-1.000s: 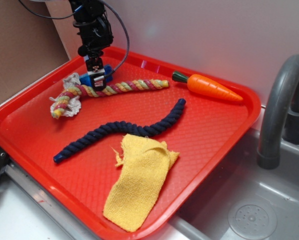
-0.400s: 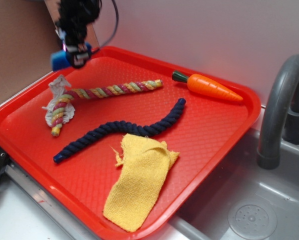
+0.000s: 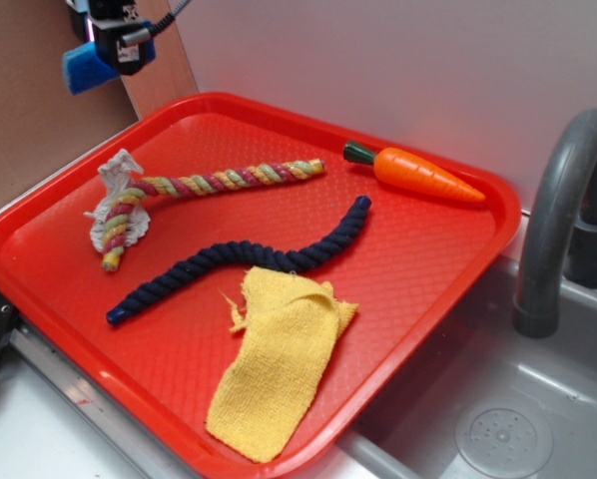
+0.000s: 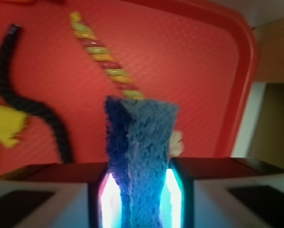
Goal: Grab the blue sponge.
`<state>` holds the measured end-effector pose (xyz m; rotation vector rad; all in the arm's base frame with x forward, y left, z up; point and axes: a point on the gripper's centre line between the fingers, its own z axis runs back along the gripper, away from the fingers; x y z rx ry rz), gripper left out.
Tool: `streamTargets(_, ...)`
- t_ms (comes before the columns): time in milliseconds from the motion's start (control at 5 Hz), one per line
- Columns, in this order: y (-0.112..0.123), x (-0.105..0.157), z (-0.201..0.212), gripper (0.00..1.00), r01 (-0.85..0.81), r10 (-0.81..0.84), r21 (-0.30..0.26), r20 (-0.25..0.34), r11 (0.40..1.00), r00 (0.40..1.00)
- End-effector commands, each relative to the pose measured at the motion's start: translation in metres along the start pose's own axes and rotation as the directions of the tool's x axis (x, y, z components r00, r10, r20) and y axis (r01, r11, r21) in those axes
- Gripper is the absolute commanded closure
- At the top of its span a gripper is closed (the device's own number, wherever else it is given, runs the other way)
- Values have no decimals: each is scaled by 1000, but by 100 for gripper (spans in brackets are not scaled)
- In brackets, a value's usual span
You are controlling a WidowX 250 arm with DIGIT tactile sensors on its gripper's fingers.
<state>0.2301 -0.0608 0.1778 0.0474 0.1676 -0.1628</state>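
Note:
The blue sponge is a small bright blue foam block with a pale edge. It hangs in my gripper high above the tray's far left corner, at the top left of the exterior view. In the wrist view the sponge stands squeezed between the two fingers, and my gripper is shut on it, well clear of the red tray below.
On the red tray lie a multicoloured rope with a frayed white end, a long dark navy rope, a yellow cloth and a toy carrot. A grey faucet and sink stand at the right.
My gripper has lifted the sponge from beside the multicoloured rope, up and to the left, off the tray. The rope's frayed end shifted a little as the sponge left.

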Motion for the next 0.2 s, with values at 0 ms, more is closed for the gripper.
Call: streamTargets(0,-8,-20,33,100,46,-20,-99,255,994,967)
